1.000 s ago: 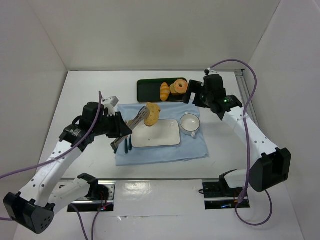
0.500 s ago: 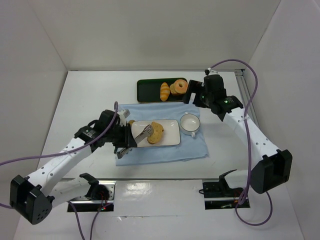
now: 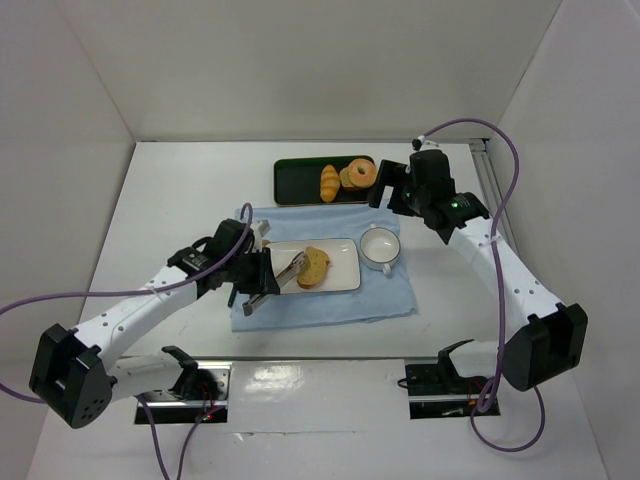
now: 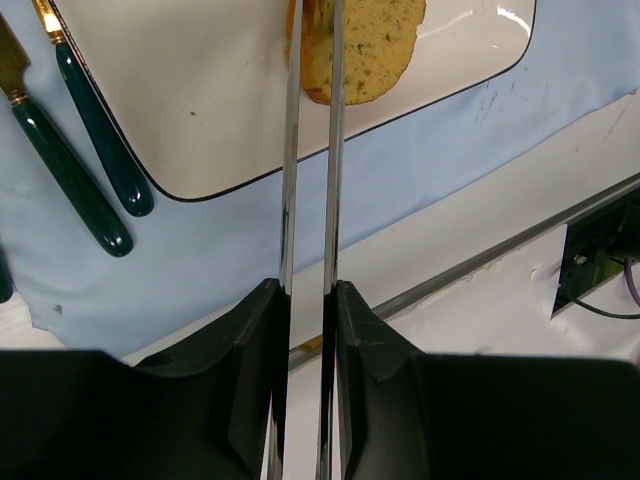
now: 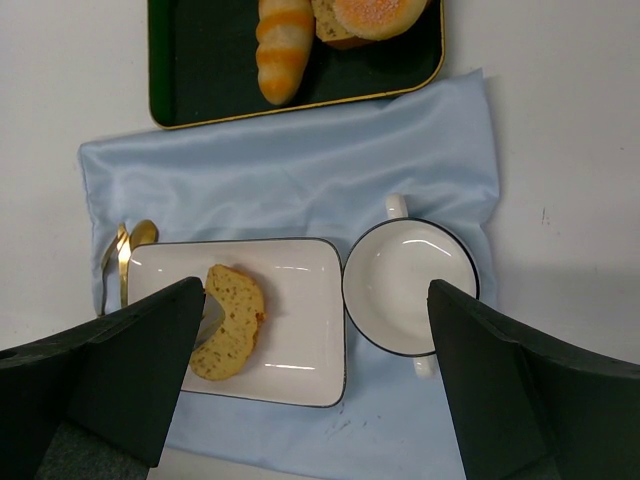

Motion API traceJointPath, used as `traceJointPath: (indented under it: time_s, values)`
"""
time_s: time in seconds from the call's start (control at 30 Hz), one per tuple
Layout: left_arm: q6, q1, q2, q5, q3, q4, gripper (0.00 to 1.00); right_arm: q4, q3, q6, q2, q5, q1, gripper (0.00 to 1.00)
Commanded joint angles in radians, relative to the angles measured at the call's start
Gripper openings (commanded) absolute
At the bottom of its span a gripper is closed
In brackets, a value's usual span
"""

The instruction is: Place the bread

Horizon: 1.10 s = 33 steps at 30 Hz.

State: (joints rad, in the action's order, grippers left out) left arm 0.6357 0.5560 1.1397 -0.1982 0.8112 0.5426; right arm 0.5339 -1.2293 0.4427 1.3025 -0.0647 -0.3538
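Note:
The bread [image 3: 314, 267], a tan oval slice with a brown crust, lies on the white rectangular plate [image 3: 343, 262]. My left gripper [image 3: 254, 292] is shut on metal tongs [image 3: 287, 274], whose two blades still straddle the slice's left edge. In the left wrist view the blades [image 4: 310, 150] run from my gripper [image 4: 308, 292] up to the bread [image 4: 370, 45] on the plate [image 4: 200, 100]. My right gripper [image 3: 386, 190] is open and empty, hovering above the cup; its view shows the bread [image 5: 232, 318] on the plate [image 5: 295, 310].
The plate and a white cup [image 3: 380, 248] sit on a light blue cloth [image 3: 330, 305]. A dark tray [image 3: 295, 182] behind holds a glossy roll [image 3: 329, 182] and a donut [image 3: 358, 174]. Green-handled cutlery [image 4: 95, 130] lies left of the plate.
My left arm swung right and down, carrying the bread in the tongs from above the plate onto it. The right arm has barely moved.

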Motion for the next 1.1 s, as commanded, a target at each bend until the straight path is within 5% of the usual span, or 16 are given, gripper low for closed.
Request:
traceJointPath:
  time_s: [0.0, 0.47, 1.07]
  values:
    - [0.012, 0.005, 0.0, 0.009, 0.043, -0.035, 0.08, 0.0, -0.007, -0.018, -0.042, -0.014, -0.01, 1.0]
    - [-0.018, 0.005, 0.0, 0.049, 0.129, 0.066, 0.4, -0.038, -0.007, 0.001, -0.032, 0.016, -0.01, 1.0]
    - [-0.028, 0.005, -0.018, 0.049, 0.129, 0.076, 0.55, -0.048, 0.013, 0.001, -0.042, 0.016, -0.01, 1.0]
